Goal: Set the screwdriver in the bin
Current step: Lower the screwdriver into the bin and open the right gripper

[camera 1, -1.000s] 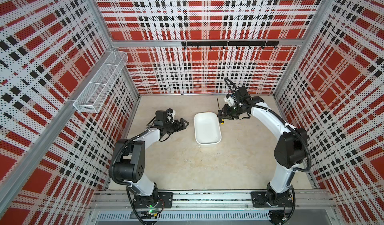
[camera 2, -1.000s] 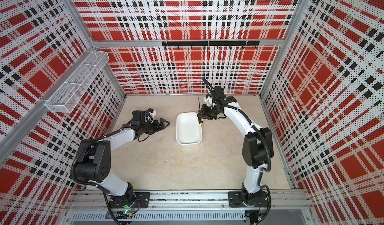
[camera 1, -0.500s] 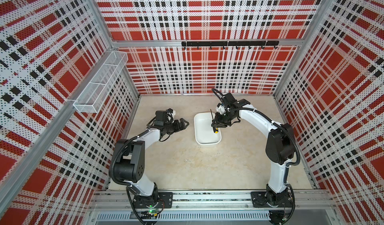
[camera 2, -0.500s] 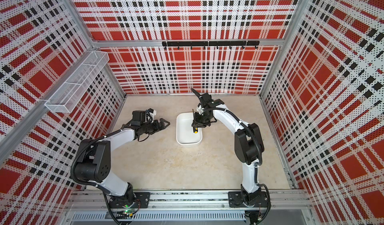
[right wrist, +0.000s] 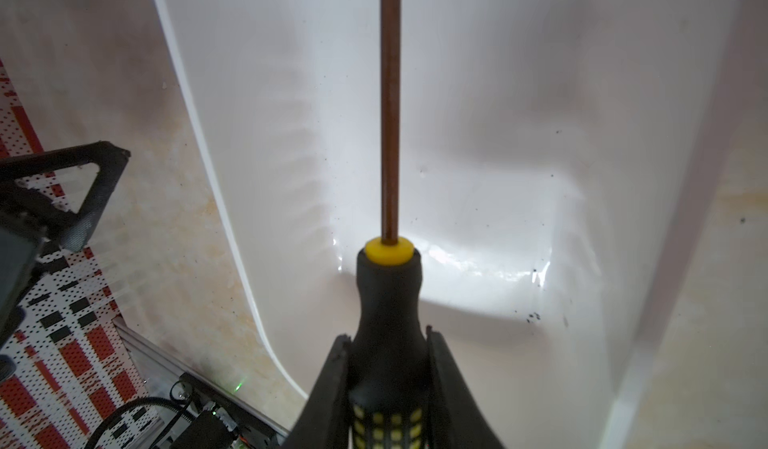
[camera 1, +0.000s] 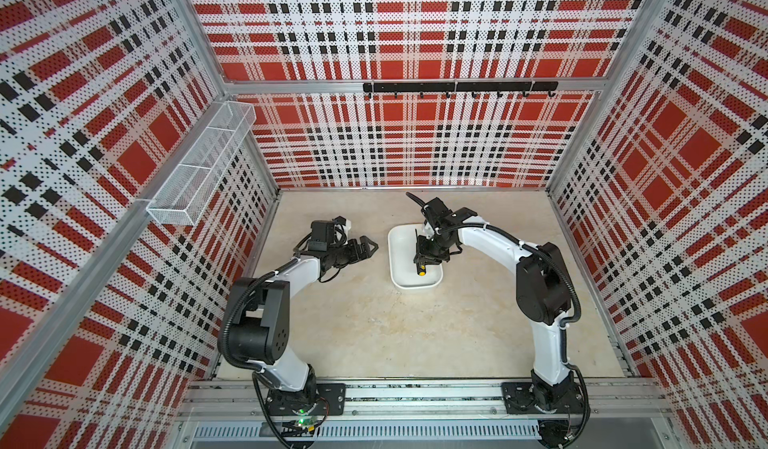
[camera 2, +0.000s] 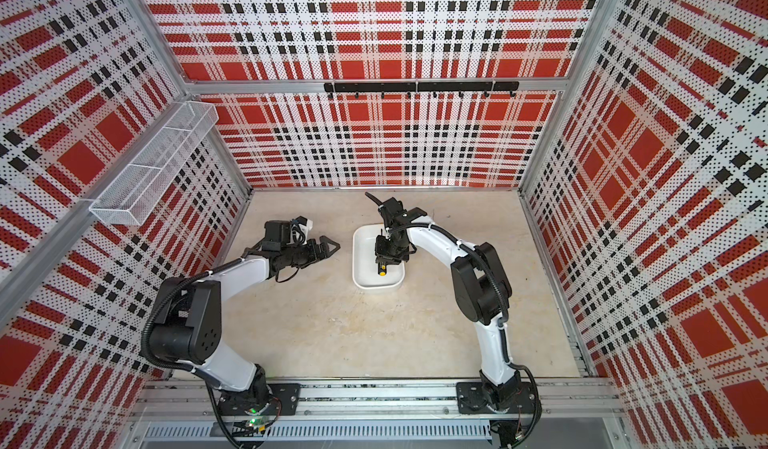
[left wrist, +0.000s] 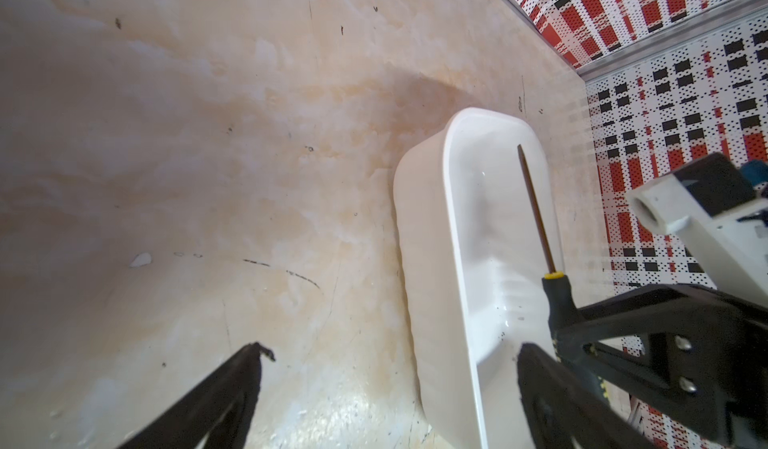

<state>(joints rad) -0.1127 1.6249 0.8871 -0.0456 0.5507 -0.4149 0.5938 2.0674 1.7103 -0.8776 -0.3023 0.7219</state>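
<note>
Slim screwdriver (right wrist: 388,293), dotted black handle tight in the right hand (right wrist: 387,337), over glossy round-cornered white bin (right wrist: 478,156); left hand (left wrist: 392,349) wide.

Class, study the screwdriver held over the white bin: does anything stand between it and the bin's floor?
Nothing visible does. The right gripper is shut on the screwdriver by its handle, with the shaft over the bare inside of the bin. The left gripper, open, sits apart beside the bin, not over it.
</note>
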